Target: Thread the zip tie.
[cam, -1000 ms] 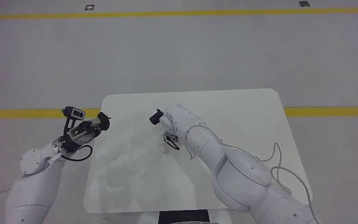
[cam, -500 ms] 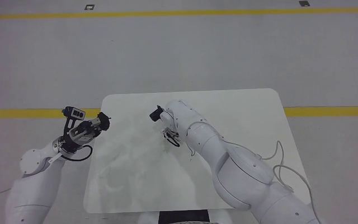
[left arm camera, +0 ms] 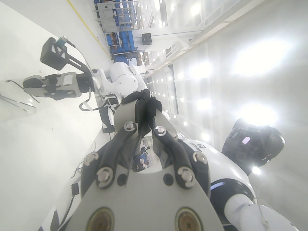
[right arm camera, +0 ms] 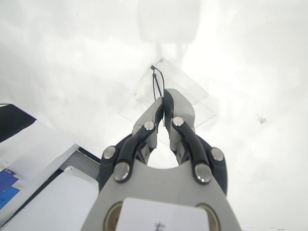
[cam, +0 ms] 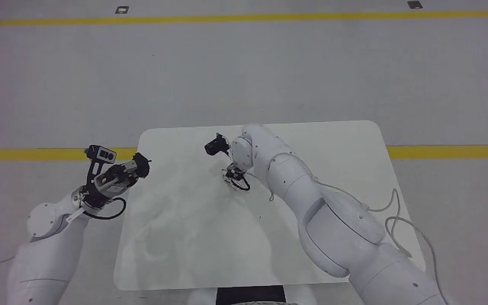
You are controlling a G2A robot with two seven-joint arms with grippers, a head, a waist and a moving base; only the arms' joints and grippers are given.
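My right gripper (right arm camera: 163, 97) is shut on a thin black zip tie (right arm camera: 157, 82). The tie loops ahead of the fingertips to its small head (right arm camera: 152, 67). It hangs just over a clear plastic plate (right arm camera: 192, 90) lying on the white table (cam: 328, 152). In the top view this gripper (cam: 231, 175) sits over the table's far middle. My left gripper (cam: 143, 162) hovers at the table's left edge, well apart from the tie. Its fingers (left arm camera: 146, 97) are shut with nothing visible between them. The left wrist view shows the right gripper (left arm camera: 28, 85) farther off, above the clear plate (left arm camera: 14, 111).
The white table has bare room in front of and to the right of the plate. A grey floor with yellow lines (cam: 244, 17) surrounds the table. A small dark speck (right arm camera: 261, 120) lies on the tabletop near the plate.
The right arm has swung toward the far side of the table, carrying the zip tie a little farther away. The left arm has kept still.
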